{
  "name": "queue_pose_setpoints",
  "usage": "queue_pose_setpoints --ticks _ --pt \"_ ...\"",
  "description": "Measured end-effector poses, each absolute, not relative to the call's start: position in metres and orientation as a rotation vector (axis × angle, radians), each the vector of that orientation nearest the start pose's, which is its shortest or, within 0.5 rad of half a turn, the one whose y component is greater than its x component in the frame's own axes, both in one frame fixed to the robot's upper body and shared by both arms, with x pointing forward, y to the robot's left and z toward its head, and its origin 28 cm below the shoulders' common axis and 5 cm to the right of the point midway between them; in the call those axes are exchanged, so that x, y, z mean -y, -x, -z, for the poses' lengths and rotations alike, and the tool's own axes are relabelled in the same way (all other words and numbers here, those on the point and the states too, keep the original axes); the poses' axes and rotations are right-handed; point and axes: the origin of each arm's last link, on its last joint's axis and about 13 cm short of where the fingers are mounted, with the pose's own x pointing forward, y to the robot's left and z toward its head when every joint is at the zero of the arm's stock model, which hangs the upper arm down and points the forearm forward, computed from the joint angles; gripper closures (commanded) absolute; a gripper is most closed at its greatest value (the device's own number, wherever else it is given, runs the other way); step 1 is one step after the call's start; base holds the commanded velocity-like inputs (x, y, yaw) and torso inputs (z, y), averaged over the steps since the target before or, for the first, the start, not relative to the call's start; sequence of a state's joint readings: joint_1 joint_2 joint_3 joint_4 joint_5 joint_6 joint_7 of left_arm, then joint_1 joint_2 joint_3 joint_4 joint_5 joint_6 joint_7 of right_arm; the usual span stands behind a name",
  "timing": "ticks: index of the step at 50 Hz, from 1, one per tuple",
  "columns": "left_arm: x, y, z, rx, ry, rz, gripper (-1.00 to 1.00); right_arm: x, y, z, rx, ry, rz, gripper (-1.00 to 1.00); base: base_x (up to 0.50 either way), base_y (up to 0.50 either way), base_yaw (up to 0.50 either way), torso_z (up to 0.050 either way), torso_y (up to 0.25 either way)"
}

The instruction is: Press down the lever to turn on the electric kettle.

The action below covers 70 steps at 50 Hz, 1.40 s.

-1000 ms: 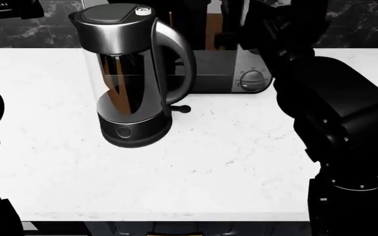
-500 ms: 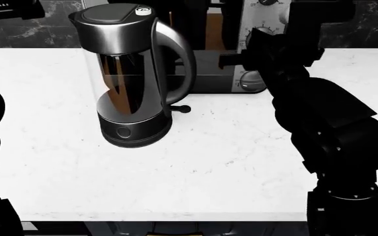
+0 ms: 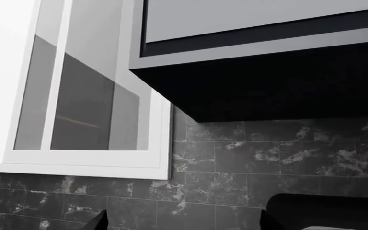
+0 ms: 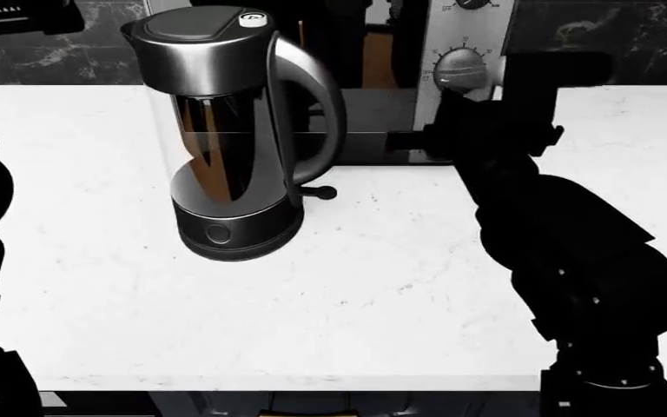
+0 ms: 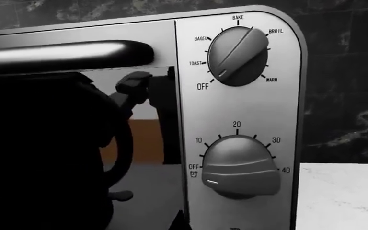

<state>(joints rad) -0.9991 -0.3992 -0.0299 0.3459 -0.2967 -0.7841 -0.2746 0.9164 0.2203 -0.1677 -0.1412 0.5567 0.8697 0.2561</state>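
The head view looks down on the worktop (image 4: pixel 368 287), toaster oven (image 4: pixel 464 52) behind. The right wrist view faces that oven (image 5: pixel 235 115) closely. The left wrist view looks up at the wall cabinet (image 3: pixel 267 57).

Clear glass electric kettle (image 4: pixel 232 130), brushed-steel collar, white marble countertop (image 4: pixel 368 287)

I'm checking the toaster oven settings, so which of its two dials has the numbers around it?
The lower dial, ringed by 10, 20, 30 and 40. The upper dial has words instead: toast, bagel, bake, broil, warm.
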Motion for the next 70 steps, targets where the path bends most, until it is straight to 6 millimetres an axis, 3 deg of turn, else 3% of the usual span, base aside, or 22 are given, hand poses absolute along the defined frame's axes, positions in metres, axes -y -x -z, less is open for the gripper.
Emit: queue_pose_setpoints --ticks 24,70 --pt "-0.286 -0.295 -0.317 0.565 -0.058 -0.287 -1.0 0.089 -0.318 -0.23 0.09 -0.065 -0.18 1.0 0.0 0.0 0.0 0.0 0.0" --pt "-0.285 -0.292 -0.316 0.567 -0.054 -0.291 -1.0 0.062 -0.344 -0.199 -0.029 -0.22 -0.361 1.0 0.0 0.0 0.0 0.0 0.0"
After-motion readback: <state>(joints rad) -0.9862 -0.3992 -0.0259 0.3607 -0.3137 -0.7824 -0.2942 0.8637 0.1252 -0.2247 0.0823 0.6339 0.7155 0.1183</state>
